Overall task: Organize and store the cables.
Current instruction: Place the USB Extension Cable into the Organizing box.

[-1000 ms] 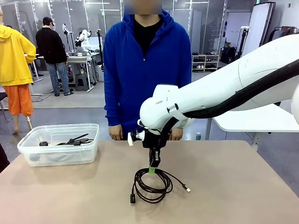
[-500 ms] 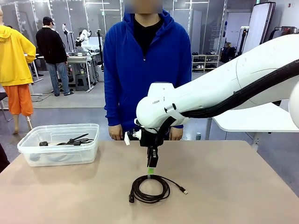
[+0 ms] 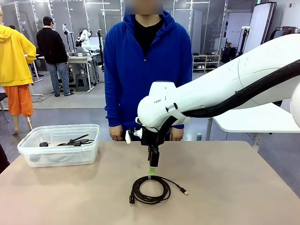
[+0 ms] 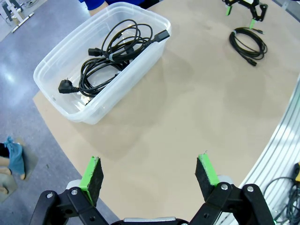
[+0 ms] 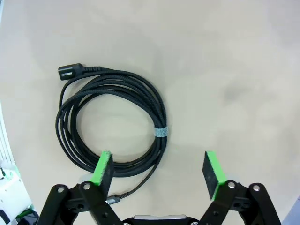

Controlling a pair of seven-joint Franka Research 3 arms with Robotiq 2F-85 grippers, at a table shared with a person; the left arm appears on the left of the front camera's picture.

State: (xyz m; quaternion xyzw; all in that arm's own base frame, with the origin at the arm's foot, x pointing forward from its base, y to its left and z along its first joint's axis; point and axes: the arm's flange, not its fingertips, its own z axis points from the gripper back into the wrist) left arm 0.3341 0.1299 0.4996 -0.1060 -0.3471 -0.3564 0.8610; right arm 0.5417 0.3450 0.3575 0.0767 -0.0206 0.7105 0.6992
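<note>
A black coiled cable lies flat on the tan table, its silver-tipped plug pointing right. My right gripper hangs just above the coil's far edge. The right wrist view shows that gripper open, holding nothing, with the coil beneath, ahead of its left finger and reaching to both sides of it. More black cables lie tangled in the clear plastic bin. Over the table's near left corner, my left gripper stands open and holds nothing.
The bin stands at the table's far left corner. A person in a blue hoodie stands at the far edge, hands low by the table. The table's metal edge runs along the right of the left wrist view.
My right gripper has opened and let go of the coil. The coil, lifted at one side before, has settled flat on the table. The gripper has risen slightly.
</note>
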